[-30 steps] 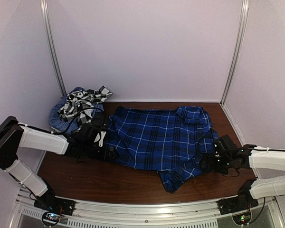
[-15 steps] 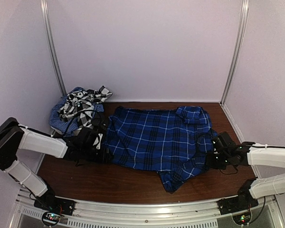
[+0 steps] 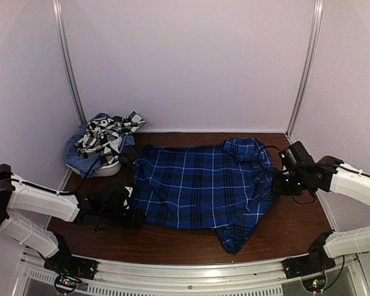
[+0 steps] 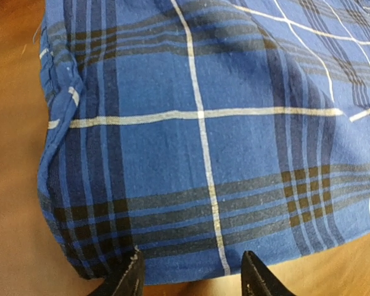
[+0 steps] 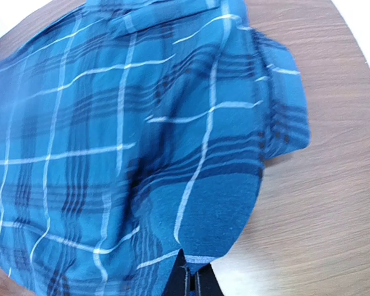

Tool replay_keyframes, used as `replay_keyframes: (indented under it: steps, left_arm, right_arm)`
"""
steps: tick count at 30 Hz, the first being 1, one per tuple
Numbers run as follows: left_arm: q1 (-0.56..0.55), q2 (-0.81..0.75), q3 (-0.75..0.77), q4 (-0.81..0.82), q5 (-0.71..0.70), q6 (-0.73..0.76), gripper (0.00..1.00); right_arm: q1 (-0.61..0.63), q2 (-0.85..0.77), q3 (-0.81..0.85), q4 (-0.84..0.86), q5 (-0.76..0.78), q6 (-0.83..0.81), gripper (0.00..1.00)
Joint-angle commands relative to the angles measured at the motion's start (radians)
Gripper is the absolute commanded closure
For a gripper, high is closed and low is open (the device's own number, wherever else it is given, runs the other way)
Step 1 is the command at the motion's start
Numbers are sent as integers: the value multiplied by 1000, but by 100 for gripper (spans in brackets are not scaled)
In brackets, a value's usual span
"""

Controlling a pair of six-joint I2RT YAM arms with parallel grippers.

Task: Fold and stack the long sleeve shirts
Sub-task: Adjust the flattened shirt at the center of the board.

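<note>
- blue shirt (image 3: 200,188): lies spread over the middle of the table (image 3: 172,240), mostly flat; shows royal-blue plaid with thin white lines; reaches from near the table's left side almost to its right side.
- fold (image 3: 243,149): bunches up at the shirt's end nearest the table's far-right corner, thicker than the cloth around it.
- tongue of cloth (image 3: 234,231): juts from the shirt towards the table's near edge, right of the table's middle.
- left gripper (image 4: 191,259): sits low over the table's near-left part, at the shirt's corner there; stands with fingers apart, the hem lying flat across the gap between the tips; cannot tell whether either pad presses the cloth.
- right gripper (image 5: 188,268): hangs above the table's right side; stands closed, fingers pressed together on a rounded flap at the shirt's edge; holds that flap raised off the wood, the cloth sloping down from it to the table.
- pile (image 3: 102,145): sits crumpled in the table's far-left corner, black-and-white plaid on top, pale-blue cloth under it.
</note>
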Motion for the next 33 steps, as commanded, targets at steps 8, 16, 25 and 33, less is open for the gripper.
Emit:
replay_keyframes:
  steps: [8, 16, 25, 33]
  left_arm:
    - [-24, -150, -30, -263, -115, -97, 48]
    - [-24, -20, 49, -196, -94, -51, 48]
    - [-23, -44, 115, -210, -113, -11, 42]
    - [-24, -18, 204, -231, -116, 31, 37]
  right_arm:
    - [-122, 172, 248, -57, 59, -198, 98]
    - [-161, 479, 361, 124, -30, -267, 77]
    - [-161, 462, 271, 195, -94, -245, 19]
    - [-79, 146, 12, 187, -108, -92, 3]
